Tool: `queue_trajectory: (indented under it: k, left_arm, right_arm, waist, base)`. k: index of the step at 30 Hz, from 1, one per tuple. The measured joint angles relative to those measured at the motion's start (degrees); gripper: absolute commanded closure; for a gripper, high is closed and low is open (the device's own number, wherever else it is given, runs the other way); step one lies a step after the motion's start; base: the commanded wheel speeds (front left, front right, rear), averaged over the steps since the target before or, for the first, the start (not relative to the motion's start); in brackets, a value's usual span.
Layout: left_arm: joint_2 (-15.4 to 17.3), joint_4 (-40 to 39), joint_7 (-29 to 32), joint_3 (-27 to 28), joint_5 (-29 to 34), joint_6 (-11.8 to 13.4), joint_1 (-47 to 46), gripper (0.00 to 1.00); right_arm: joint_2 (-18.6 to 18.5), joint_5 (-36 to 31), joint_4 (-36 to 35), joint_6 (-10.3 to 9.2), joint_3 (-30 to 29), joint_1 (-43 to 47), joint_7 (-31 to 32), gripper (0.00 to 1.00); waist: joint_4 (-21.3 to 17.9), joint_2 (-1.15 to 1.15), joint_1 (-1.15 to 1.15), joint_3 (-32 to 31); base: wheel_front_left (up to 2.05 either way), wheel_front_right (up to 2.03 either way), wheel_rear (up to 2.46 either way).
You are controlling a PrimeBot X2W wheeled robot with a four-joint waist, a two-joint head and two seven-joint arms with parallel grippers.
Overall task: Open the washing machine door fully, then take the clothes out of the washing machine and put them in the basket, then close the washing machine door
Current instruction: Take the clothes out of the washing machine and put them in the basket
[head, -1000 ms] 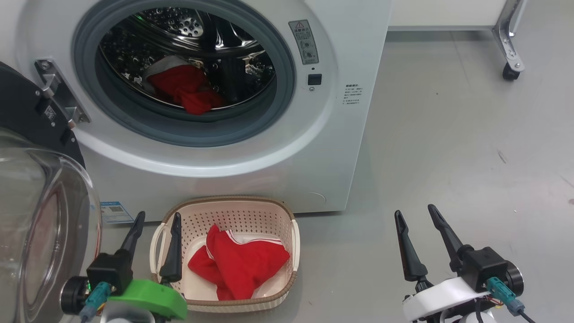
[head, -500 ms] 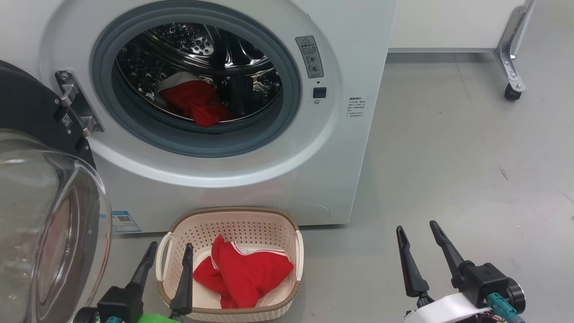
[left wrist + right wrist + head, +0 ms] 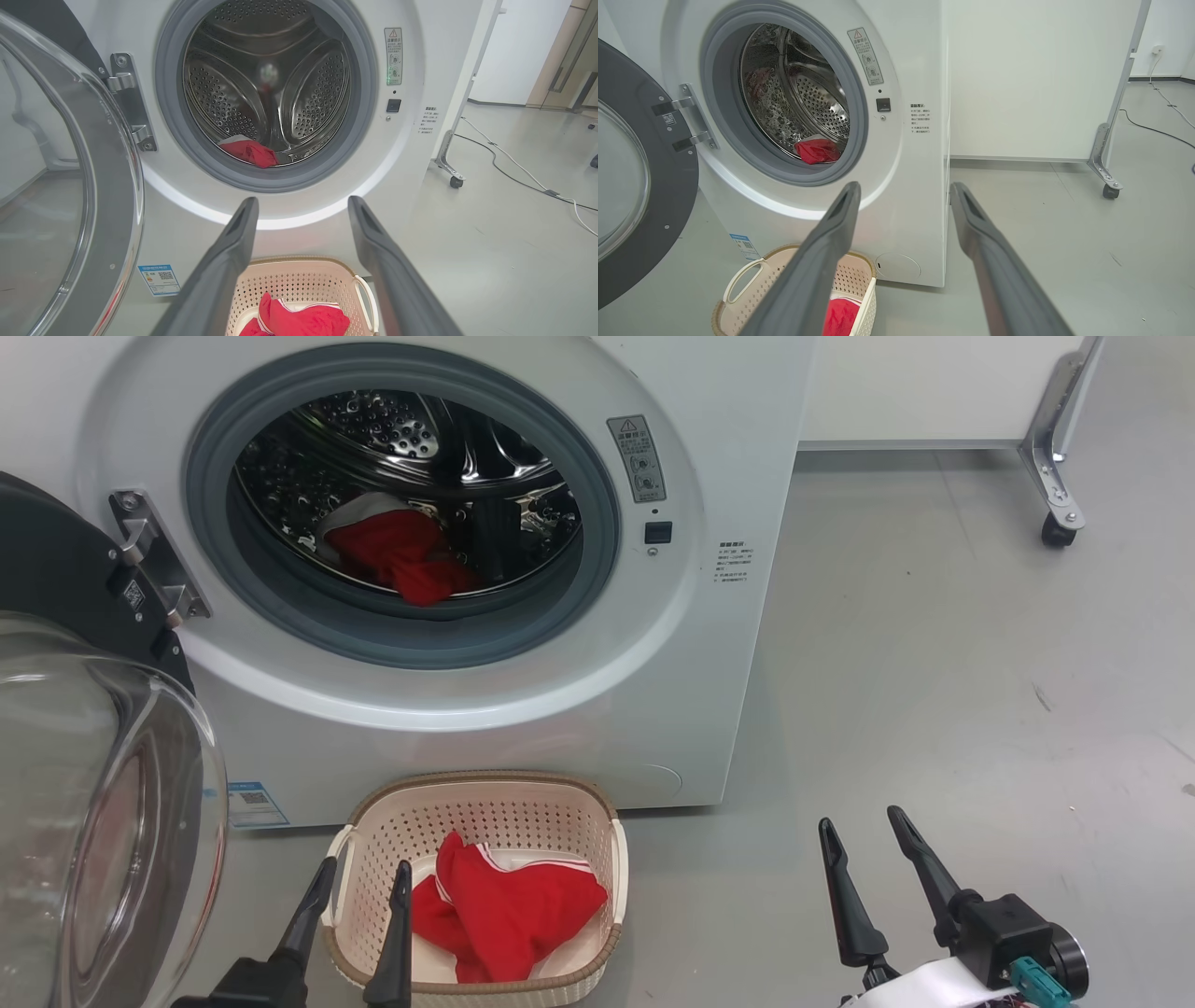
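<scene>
Left gripper (image 3: 366, 868) spread wide and empty, drawn back farther than a second ago, head view shifted too. Right gripper (image 3: 859, 818) equally wide, empty, above the floor. One red garment (image 3: 513, 910) lying in the basket, another red garment (image 3: 397, 555) inside the drum of the washing machine (image 3: 579, 709). Washing machine door (image 3: 47, 551) swung open at left. Probably free for a reach into the drum

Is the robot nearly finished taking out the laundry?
About halfway. Done: the washing machine door is open and one red garment lies in the basket. In hand: nothing, left claw and right claw are open, empty. Left: another red garment in the washing machine, then shutting the door.
</scene>
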Motion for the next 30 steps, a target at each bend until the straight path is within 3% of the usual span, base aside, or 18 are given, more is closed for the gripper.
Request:
queue_trajectory:
  k: [14,30]
  left_arm:
    - [0.0,-3.5,2.2,-0.8,0.0,1.3,0.5,0.00]
    - [1.6,-2.2,5.7,0.4,0.2,1.3,-5.5,0.00]
  right_arm:
    - [0.0,-0.1,-2.2,0.01,1.0,0.4,0.0,0.00]
    - [0.0,-0.8,-5.3,0.09,3.1,-1.0,0.0,0.00]
  waist:
    - [-0.6,0.00,0.00,2.1]
    - [-3.4,0.00,0.00,11.2]
  base:
    - [0.00,0.00,0.00]
    - [0.00,0.00,0.00]
